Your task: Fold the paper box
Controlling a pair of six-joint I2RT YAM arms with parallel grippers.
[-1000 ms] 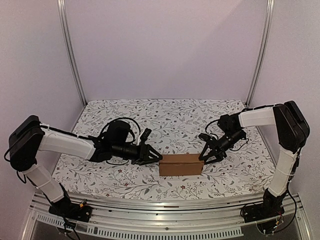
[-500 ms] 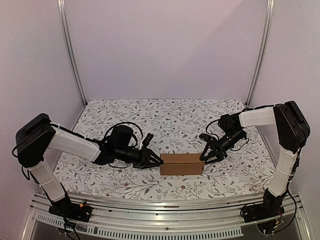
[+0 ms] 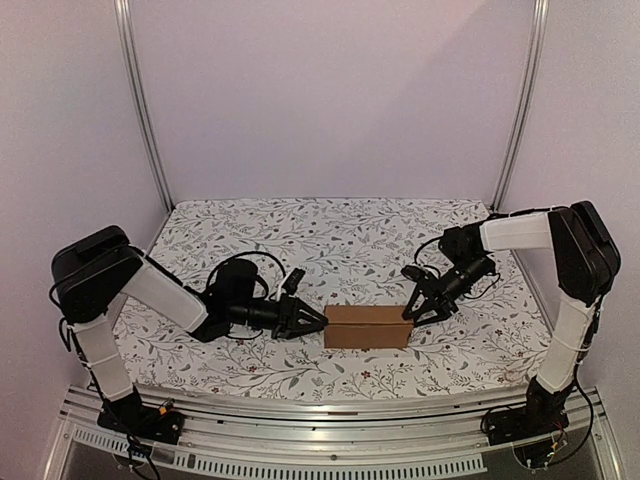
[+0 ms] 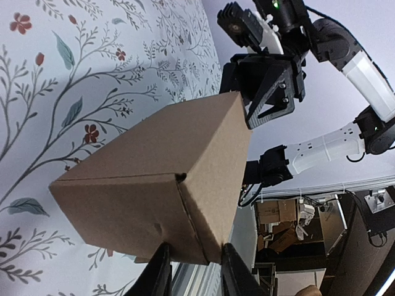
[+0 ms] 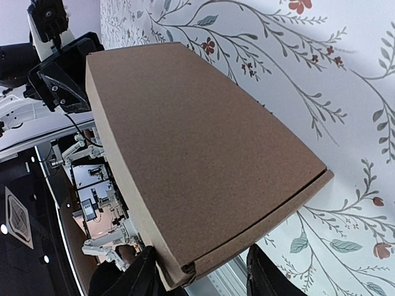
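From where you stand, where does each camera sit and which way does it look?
Top external: high behind the arm bases, looking down on the table; both arms, with the left claw and right claw at the ends of the paper box.
Left wrist: on the left arm, facing along the box; its fingers show.
Right wrist: on the right arm, facing the opposite way; its fingers show.
Both wrist views share the box and the opposite claw.

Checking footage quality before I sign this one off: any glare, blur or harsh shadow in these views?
Top external: soft even light, no glare or hard shadow around the paper box. Left wrist: box sharp, background room dim. Right wrist: cardboard grain crisp, background dark.
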